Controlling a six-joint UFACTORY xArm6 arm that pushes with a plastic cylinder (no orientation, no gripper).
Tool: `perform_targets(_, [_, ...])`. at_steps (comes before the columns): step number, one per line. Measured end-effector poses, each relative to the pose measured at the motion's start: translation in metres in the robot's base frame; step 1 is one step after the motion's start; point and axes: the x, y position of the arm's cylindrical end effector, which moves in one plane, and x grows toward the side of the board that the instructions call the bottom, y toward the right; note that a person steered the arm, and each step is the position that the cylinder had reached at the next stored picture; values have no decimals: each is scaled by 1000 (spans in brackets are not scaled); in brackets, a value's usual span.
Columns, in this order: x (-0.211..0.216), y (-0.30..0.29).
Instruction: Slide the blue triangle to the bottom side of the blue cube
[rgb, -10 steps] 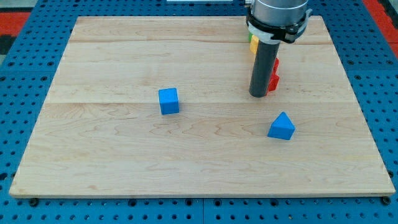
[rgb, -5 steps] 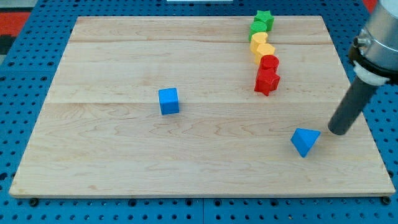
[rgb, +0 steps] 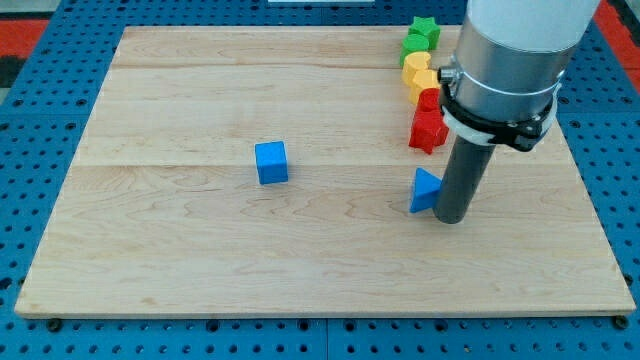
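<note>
Jaws none: my tip (rgb: 451, 217) touches one blue triangle (rgb: 424, 190), right of one blue cube (rgb: 271, 162).

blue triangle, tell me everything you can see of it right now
The blue triangle is a small solid-blue block, matte like painted wood, lying on the wooden board right of centre. Its right part is hidden behind my rod, so only a wedge-shaped face shows. My tip sits against its right side. It lies well to the view's right of the blue cube, just below the red blocks.

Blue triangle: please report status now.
My tip touching blue triangle on its right side. Blue cube far to the view's left. Path between clear.
</note>
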Motion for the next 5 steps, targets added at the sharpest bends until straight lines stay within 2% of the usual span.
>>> perform_targets(2, [-39, 3])
perform_targets(3, [-43, -11])
perform_targets(5, [-45, -88])
